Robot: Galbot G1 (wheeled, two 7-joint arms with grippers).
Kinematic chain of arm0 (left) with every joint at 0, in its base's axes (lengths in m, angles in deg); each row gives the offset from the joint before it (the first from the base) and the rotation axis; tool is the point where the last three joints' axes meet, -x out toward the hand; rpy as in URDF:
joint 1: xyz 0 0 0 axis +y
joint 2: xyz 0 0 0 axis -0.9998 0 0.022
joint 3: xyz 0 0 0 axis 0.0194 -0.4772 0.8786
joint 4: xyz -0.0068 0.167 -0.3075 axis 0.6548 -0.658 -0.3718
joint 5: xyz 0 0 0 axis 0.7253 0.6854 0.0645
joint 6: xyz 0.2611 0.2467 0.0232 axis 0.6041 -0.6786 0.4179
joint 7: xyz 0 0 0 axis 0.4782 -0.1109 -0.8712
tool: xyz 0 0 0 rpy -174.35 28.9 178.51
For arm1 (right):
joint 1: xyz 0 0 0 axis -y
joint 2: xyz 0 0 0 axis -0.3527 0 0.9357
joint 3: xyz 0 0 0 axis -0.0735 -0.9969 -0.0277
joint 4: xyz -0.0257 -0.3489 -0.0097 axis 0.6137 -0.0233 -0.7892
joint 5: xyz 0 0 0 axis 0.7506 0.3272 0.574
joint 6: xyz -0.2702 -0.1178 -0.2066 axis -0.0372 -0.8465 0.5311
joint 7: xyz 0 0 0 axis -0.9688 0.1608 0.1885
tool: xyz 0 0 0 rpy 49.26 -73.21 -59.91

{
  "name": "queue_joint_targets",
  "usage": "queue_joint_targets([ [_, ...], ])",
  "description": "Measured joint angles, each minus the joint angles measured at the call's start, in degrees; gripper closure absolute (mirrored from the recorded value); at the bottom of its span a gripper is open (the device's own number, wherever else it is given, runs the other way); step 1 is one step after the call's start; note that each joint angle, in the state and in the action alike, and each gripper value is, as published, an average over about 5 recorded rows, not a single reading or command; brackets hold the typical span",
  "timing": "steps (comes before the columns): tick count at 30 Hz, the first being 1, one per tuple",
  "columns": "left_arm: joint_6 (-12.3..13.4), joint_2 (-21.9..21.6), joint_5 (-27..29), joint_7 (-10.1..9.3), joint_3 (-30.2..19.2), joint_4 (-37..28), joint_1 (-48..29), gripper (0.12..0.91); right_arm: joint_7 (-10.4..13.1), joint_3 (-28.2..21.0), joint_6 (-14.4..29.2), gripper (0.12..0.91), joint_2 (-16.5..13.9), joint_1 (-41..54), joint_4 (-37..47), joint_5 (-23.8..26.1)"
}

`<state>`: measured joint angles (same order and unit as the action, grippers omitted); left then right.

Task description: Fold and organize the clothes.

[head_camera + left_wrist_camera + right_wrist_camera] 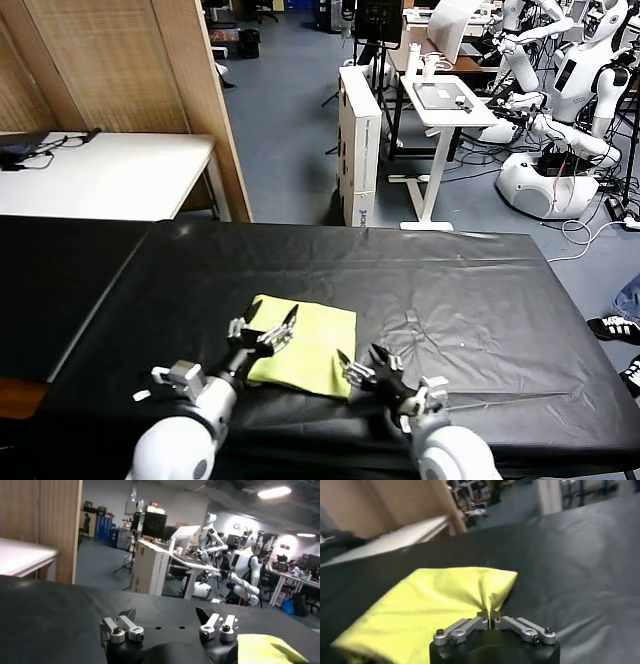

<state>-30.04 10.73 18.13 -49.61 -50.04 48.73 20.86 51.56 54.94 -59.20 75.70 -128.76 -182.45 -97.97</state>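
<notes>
The lime-green T-shirt point(310, 340) lies folded into a small rectangle on the black table cover point(470, 300), near the front edge. My left gripper point(265, 322) hovers over the shirt's left part, open and holding nothing. In the left wrist view its jaws point(165, 616) stand wide apart above bare black cover, with the shirt point(267, 647) off to one side. My right gripper point(360, 358) is at the shirt's front right corner. In the right wrist view its fingertips point(490, 614) meet on a raised ridge of the shirt point(435, 600).
A white table point(110, 175) and a wooden partition point(190, 90) stand behind on the left. Behind the table's far edge are a cardboard box point(360, 140), a white stand point(445, 105) and other white robots point(570, 110). A shoe point(612, 327) shows at the right.
</notes>
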Motion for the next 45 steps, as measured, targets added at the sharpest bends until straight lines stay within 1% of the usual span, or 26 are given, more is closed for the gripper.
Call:
queue_joint_targets([
  [1, 0.03, -0.12, 0.1, -0.01, 0.37, 0.15, 0.26, 0.123, 0.02, -0.49, -0.09, 0.173, 0.38, 0.53, 0.59, -0.08],
  [2, 0.06, -0.23, 0.16, -0.01, 0.72, 0.28, 0.51, 0.123, 0.02, -0.88, -0.16, 0.211, 0.64, 0.93, 1.08, -0.13],
  [5, 0.17, -0.49, 0.47, 0.07, 1.67, 0.6, 1.09, 0.123, 0.02, -1.5, -0.28, 0.372, 0.99, 1.57, 1.96, -0.3],
  [6, 0.24, -0.54, 0.71, 0.18, 1.92, 0.69, 1.25, 0.123, 0.03, -1.57, -0.28, 0.445, 1.03, 1.64, 2.06, -0.35],
  [8, 0.37, -0.61, 1.3, 0.47, 2.22, 0.85, 1.5, 0.123, 0.04, -1.59, -0.29, 0.559, 1.07, 1.65, 2.15, -0.42],
  [9, 0.43, -0.61, 1.56, 0.61, 2.3, 0.91, 1.59, 0.123, 0.04, -1.54, -0.28, 0.634, 1.07, 1.6, 2.16, -0.43],
  [12, 0.52, -0.51, 1.96, 0.8, 2.43, 0.98, 1.69, 0.123, 0.14, -1.21, -0.24, 0.803, 1.05, 1.28, 2.12, -0.43],
  [13, 0.53, -0.48, 2.01, 0.81, 2.49, 0.98, 1.7, 0.123, 0.24, -0.98, -0.23, 0.839, 1.02, 1.13, 2.04, -0.43],
  [15, 0.55, -0.45, 2.03, 0.81, 2.66, 0.89, 1.74, 0.123, 0.7, -0.41, -0.45, 0.868, 0.87, 0.93, 1.73, -0.37],
  [17, 0.6, -0.44, 2.03, 0.81, 2.91, 0.69, 1.82, 0.123, 1.59, 0.56, -1.29, 0.865, 0.58, 1.02, 1.24, 0.02],
  [20, 0.73, -0.44, 2.06, 0.83, 3.2, 0.38, 2.05, 0.123, 3.6, 3.09, -3.87, 0.871, -0.15, 1.77, 0.58, 1.69],
  [22, 0.82, -0.35, 2.19, 0.88, 3.24, 0.22, 2.17, 0.123, 4.92, 5.5, -6.14, 0.871, -1.05, 2.25, 0.39, 3.3],
  [25, 0.89, 0.05, 2.42, 0.97, 3.11, 0.08, 2.23, 0.123, 6.01, 9.29, -8.97, 0.871, -3.11, 2.39, 0.38, 5.77],
  [28, 0.94, 0.67, 2.65, 1.03, 2.85, -0.03, 2.31, 0.123, 5.9, 12.45, -10.19, 0.871, -5.0, 1.91, 0.4, 7.2],
  [34, 1.5, 1.38, 3.23, 1.13, 2.6, -0.56, 2.36, 0.123, 3.97, 16.19, -10.52, 0.868, -7.04, 0.82, -0.1, 7.41],
  [36, 1.79, 1.45, 3.23, 1.06, 2.6, -0.87, 2.35, 0.123, 2.61, 17.06, -10.21, 0.827, -7.66, 0.47, -0.19, 7.5],
  [37, 1.97, 1.47, 3.19, 1.0, 2.6, -1.03, 2.35, 0.123, 1.81, 17.46, -10.03, 0.787, -7.98, 0.29, -0.26, 7.56],
  [40, 2.45, 1.41, 2.66, 0.61, 2.6, -1.32, 2.35, 0.123, 0.02, 18.46, -9.65, 0.617, -8.95, -0.26, -0.71, 7.7],
  [41, 2.65, 1.29, 2.41, 0.28, 2.6, -1.34, 2.33, 0.123, -0.36, 18.75, -9.61, 0.541, -9.26, -0.46, -0.93, 7.74],
  [43, 3.0, 0.93, 1.97, -0.8, 2.59, -1.2, 2.32, 0.123, -0.79, 19.29, -9.36, 0.428, -9.88, -0.93, -1.45, 7.86],
  [44, 3.28, 0.67, 1.8, -1.61, 2.6, -1.07, 2.36, 0.123, -0.92, 19.58, -8.98, 0.352, -10.21, -1.24, -1.79, 7.91],
  [45, 3.64, 0.39, 1.67, -2.44, 2.61, -0.88, 2.44, 0.123, -1.0, 19.89, -8.41, 0.295, -10.55, -1.59, -2.14, 7.96],
])
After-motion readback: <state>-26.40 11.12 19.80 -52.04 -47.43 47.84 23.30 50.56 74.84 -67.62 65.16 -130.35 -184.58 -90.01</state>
